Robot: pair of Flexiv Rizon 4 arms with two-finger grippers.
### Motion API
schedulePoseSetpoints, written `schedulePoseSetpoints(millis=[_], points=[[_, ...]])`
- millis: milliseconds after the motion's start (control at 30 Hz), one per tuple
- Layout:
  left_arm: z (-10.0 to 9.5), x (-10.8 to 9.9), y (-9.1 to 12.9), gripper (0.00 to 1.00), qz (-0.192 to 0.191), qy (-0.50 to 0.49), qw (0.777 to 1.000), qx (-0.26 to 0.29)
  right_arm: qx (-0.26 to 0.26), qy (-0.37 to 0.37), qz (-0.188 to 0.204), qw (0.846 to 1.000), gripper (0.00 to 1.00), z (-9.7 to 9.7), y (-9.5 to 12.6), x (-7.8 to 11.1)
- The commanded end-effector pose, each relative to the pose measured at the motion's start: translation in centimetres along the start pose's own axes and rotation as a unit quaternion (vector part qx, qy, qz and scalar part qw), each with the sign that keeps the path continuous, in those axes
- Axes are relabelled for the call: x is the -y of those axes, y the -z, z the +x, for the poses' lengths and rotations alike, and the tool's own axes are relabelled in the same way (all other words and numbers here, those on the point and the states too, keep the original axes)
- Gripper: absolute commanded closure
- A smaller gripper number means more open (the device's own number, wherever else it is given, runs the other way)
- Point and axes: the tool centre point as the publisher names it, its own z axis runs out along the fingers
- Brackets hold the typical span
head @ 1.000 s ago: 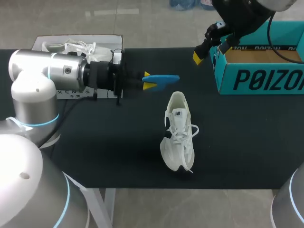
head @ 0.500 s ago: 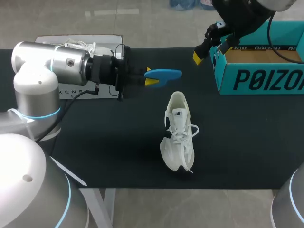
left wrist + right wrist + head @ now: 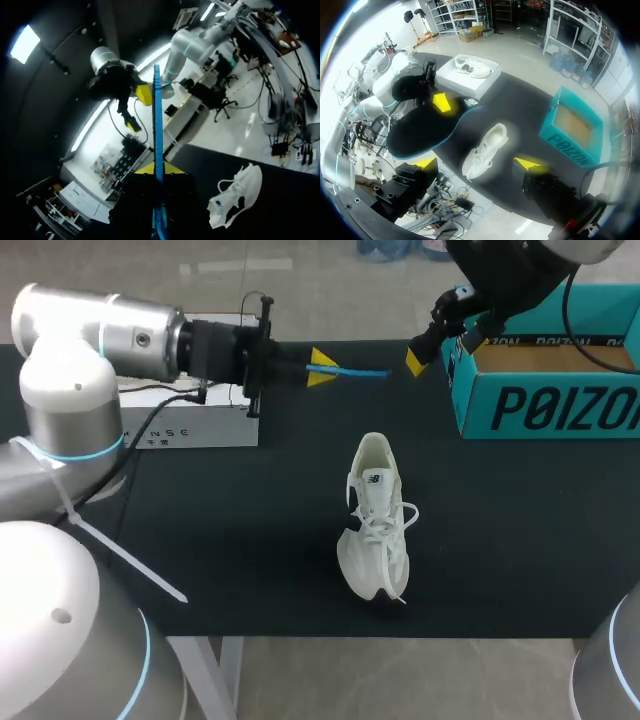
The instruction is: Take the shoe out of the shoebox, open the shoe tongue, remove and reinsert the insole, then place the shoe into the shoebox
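1. Grip first: your left gripper (image 3: 322,370) is clamping one end of the blue insole (image 3: 362,372) between its yellow tips, and the rest is sticking out ahead of them.
2. Your left wrist is rolling. Half a second ago the insole was showing its broad face to the head camera, and now it is showing only a thin edge (the left wrist view also has it as a narrow strip).
3. That gripper is also drifting toward the table's far edge, away from the white shoe (image 3: 377,520).
4. The shoe is sitting where it was, mid-table, well apart from the insole and outside the teal shoebox (image 3: 520,412).
5. Your right gripper (image 3: 440,345) is hanging spread and empty by the shoebox's corner, unmoved.
6. The insole is clearly out, so you are probably heading into reinsertion.
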Motion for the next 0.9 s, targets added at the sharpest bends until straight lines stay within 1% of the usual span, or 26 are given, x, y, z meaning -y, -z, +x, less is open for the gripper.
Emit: schedulePoseSetpoints(millis=[33, 67, 167, 300, 433, 500, 667, 700, 733, 800, 833, 867, 900], points=[[-1.1, 2.1, 0.1, 1.0, -0.14, -0.34, 0.92, -0.134, 0.0, -0.001, 0.002, 1.0, 0.0, 0.0, -0.1, -0.2], [-1.0, 2.4, 0.0, 1.0, -0.145, -0.347, 0.917, -0.137, 0.0, -0.001, 0.002, 1.0, 0.0, 0.0, -0.1, -0.2], [-0.5, 2.8, -0.2, 1.0, -0.135, -0.363, 0.913, -0.127, 0.0, -0.001, 0.002, 1.0, 0.0, 0.0, -0.1, -0.2], [0.3, 2.8, -0.1, 1.0, -0.107, -0.369, 0.918, -0.095, 0.0, -0.001, 0.002, 1.0, 0.0, 0.0, -0.1, -0.2], [1.2, 2.4, 0.0, 1.0, -0.084, -0.372, 0.921, -0.081, 0.0, -0.001, 0.002, 1.0, 0.0, 0.0, -0.1, -0.2], [1.6, 2.2, 0.0, 1.0, -0.067, -0.371, 0.924, -0.064, 0.0, -0.001, 0.002, 1.0, 0.0, 0.0, -0.1, -0.2], [3.1, 1.4, -0.5, 1.0, -0.055, -0.359, 0.93, -0.047, 0.0, -0.001, 0.002, 1.0, 0.0, 0.0, -0.1, -0.2], [3.1, 1.4, -0.5, 1.0, -0.055, -0.359, 0.93, -0.047, 0.0, -0.001, 0.002, 1.0, 0.0, 0.0, -0.1, -0.2], [3.9, 0.8, -0.9, 1.0, -0.048, -0.347, 0.936, -0.035, 0.0, -0.001, 0.002, 1.0, 0.0, 0.0, -0.1, -0.2], [4.8, 0.1, -1.4, 1.0, -0.027, -0.321, 0.946, -0.011, 0.0, -0.001, 0.002, 1.0, 0.0, 0.0, -0.1, -0.2], [5.0, -0.3, -1.6, 1.0, -0.026, -0.299, 0.954, -0.014, 0.0, -0.001, 0.002, 1.0, 0.0, 0.0, -0.1, -0.2], [5.3, -0.9, -1.9, 1.0, -0.016, -0.26, 0.965, -0.01, 0.0, -0.001, 0.002, 1.0, 0.0, 0.0, -0.1, -0.2], [5.6, -1.5, -2.0, 1.0, -0.007, -0.193, 0.981, -0.008, 0.0, -0.001, 0.002, 1.0, 0.0, 0.0, -0.1, -0.2]])
